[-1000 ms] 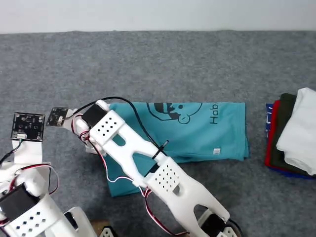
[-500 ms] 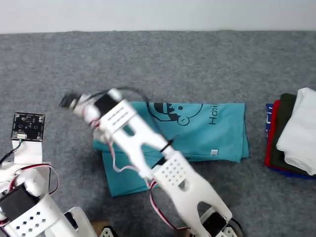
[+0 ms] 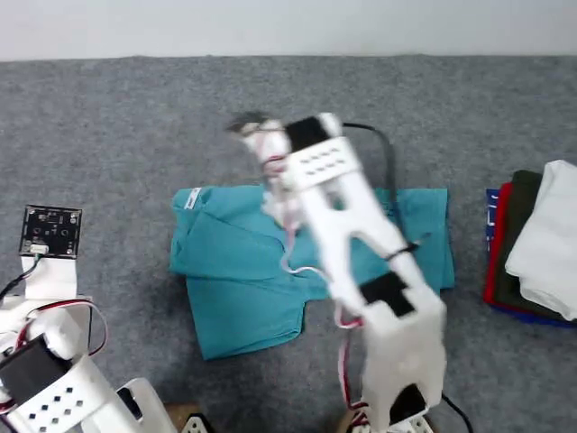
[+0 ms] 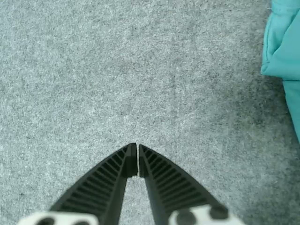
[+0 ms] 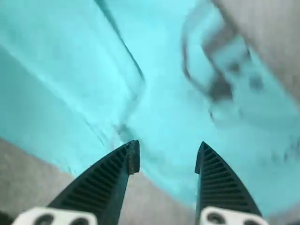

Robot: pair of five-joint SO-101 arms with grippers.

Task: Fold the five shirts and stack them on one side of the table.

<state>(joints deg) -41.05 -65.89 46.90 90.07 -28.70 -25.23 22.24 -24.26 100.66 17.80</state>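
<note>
One teal shirt (image 3: 243, 289) is lying part-folded mid-table, stack of folded shirts (image 3: 532, 248) well apart; right gripper (image 5: 166, 157) is hovering above it, spread and empty, left gripper (image 4: 138, 147) pinched shut, empty; folding seemingly underway, next needing an edge grasp.

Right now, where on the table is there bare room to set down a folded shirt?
The far strip of grey table beyond the teal shirt is bare, as is the narrow gap between that shirt and the stack. The middle is crowded: the right gripper hangs open over the shirt. The left gripper is above bare grey.
</note>
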